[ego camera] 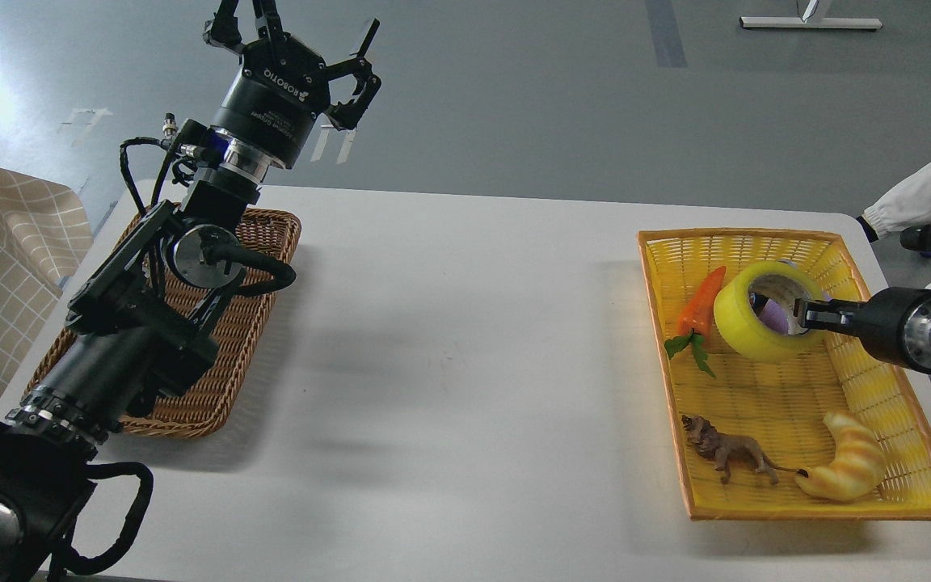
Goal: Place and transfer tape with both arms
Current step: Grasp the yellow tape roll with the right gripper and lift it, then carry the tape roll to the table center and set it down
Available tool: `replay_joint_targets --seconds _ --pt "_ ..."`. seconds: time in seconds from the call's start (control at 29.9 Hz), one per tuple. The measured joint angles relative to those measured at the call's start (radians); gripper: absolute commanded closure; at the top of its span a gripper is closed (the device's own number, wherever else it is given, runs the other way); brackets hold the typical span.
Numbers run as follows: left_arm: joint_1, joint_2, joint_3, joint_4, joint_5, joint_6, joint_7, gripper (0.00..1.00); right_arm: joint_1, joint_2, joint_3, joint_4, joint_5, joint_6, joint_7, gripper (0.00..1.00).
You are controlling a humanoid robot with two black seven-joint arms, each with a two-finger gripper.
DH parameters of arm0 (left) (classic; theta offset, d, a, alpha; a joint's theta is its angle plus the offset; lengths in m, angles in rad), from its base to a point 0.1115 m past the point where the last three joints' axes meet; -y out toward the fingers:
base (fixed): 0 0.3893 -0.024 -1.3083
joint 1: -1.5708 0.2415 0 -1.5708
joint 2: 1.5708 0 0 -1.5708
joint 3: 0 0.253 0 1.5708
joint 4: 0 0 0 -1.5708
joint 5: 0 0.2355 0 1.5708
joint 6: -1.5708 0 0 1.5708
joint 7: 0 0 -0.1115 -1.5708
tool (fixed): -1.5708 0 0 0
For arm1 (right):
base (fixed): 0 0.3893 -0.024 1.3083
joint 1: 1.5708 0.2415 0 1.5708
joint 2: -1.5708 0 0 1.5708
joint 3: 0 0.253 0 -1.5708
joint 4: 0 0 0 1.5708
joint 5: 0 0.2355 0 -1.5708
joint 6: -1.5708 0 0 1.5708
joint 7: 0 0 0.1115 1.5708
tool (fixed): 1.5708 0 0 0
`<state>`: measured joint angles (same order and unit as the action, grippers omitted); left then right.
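The tape [760, 319] stands tilted in the yellow basket [878, 404] near the table's right edge, right jaws [805, 314] closed on its wall. Left jaws [296, 40] hang spread open above the far-left corner, over the brown basket [255, 323]

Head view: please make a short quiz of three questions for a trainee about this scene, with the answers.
1. True or false: the tape lies in the brown wicker basket.
2. Which claw reaches into the tape's core?
A. the left claw
B. the right claw
C. neither
3. Name the three toys that share the yellow basket with the tape.

Key
1. False. It is in the yellow basket, on the right side of the table.
2. B. The left claw is raised and open, holding nothing.
3. A carrot, a lion and a croissant.
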<state>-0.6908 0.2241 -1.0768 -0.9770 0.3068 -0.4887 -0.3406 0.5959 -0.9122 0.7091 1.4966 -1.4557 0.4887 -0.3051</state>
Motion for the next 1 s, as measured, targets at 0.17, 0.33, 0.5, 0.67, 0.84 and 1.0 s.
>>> replay_joint_targets --seconds 0.17,0.33,0.5,0.67,0.84,1.0 --pt "0.0 -0.001 0.0 0.0 0.0 0.0 0.0 0.02 0.049 -0.023 0.007 0.053 0.028 0.0 0.0 1.0" --pt "0.0 0.0 0.001 0.001 0.0 0.0 0.0 0.02 0.126 0.007 0.003 0.049 0.029 0.0 0.0 1.0" --pt "0.0 -0.001 0.002 0.002 0.0 0.0 0.0 0.02 0.214 0.125 -0.014 0.017 0.028 0.0 -0.001 1.0" --pt "0.0 -0.003 0.002 0.002 0.001 0.0 0.001 0.02 0.294 0.244 -0.076 -0.036 0.026 0.0 -0.002 1.0" --pt "0.002 -0.002 0.003 0.002 0.002 0.0 0.002 0.02 0.368 0.342 -0.178 -0.086 0.027 0.0 -0.002 1.0" --pt "0.002 -0.002 0.003 0.002 0.002 0.0 0.002 0.02 0.407 0.444 -0.263 -0.149 0.028 0.0 -0.002 1.0"
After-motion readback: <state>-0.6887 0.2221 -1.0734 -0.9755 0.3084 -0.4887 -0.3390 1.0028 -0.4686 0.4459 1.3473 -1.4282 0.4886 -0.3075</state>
